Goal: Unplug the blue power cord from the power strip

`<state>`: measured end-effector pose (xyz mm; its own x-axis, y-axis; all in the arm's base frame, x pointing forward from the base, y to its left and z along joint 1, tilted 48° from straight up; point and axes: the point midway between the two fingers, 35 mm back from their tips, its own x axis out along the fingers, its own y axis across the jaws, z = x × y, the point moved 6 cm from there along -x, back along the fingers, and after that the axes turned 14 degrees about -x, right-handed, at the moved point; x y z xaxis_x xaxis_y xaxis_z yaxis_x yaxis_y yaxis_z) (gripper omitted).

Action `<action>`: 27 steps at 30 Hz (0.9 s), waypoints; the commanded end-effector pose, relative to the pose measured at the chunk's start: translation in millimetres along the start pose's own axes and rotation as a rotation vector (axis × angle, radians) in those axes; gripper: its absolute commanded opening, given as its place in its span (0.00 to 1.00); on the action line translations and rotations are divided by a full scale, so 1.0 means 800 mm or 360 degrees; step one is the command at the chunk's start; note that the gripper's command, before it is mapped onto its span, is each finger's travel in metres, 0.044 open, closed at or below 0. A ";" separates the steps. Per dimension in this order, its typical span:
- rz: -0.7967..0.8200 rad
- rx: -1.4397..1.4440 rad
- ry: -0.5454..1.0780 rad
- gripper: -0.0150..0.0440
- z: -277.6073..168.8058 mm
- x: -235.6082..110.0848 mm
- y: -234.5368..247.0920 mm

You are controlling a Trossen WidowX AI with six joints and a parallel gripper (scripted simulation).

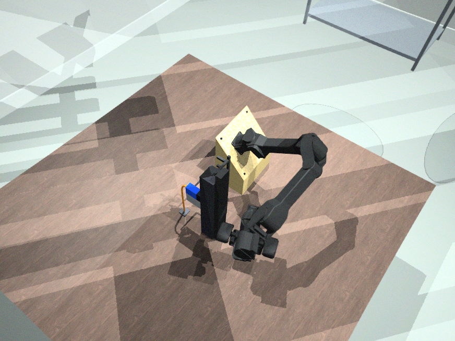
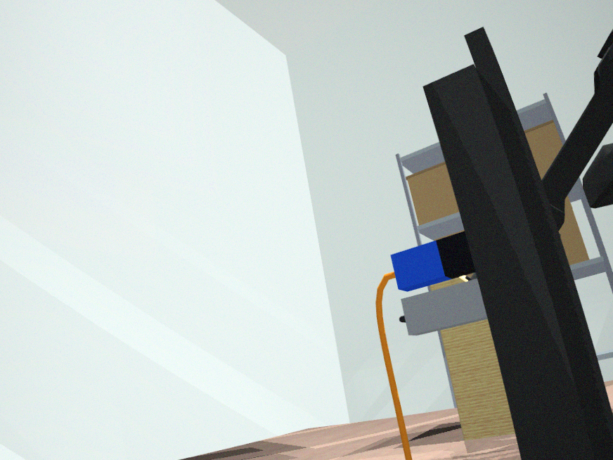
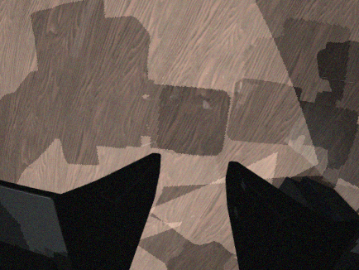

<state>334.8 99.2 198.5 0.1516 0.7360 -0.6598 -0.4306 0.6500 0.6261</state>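
The blue plug (image 1: 192, 191) (image 2: 418, 267) sits in the side of the tall black upright power strip (image 1: 213, 202) (image 2: 505, 247), above a grey block (image 2: 440, 311). Its orange cord (image 1: 182, 198) (image 2: 388, 356) curves down to the floor. My gripper (image 1: 247, 253) (image 3: 193, 166) hangs well above the wooden floor to the right of the strip's foot, on the side away from the plug. Its fingers stand apart with nothing between them; the wrist view shows only floor and shadows.
The arm is mounted on a yellow wooden box (image 1: 235, 124) behind the strip. The brown wooden floor panel (image 1: 110, 220) lies around everything. A metal shelf rack (image 2: 430, 193) (image 1: 367, 22) stands far behind.
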 end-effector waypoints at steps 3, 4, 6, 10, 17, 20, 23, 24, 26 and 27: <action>-0.0166 0.0397 -0.0120 0.53 -0.005 -0.044 -0.101; -0.0187 0.0458 -0.0137 0.53 -0.008 -0.051 -0.116; -0.0227 0.0582 -0.0173 0.53 -0.017 -0.066 -0.146; -0.0323 0.0917 -0.0241 0.53 -0.035 -0.089 -0.198; -0.0388 0.1458 -0.0295 0.53 -0.083 -0.112 -0.265; -0.0358 0.1749 -0.0252 0.53 -0.118 -0.118 -0.284; -0.0293 0.2080 -0.0187 0.53 -0.151 -0.119 -0.292; -0.0269 0.2190 -0.0164 0.53 -0.162 -0.120 -0.294; -0.0218 0.2408 -0.0116 0.53 -0.184 -0.120 -0.297; -0.0187 0.2533 -0.0086 0.53 -0.196 -0.121 -0.298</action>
<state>311.4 -147.1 64.7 0.2146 0.5979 -0.7723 0.7818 0.3688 0.5028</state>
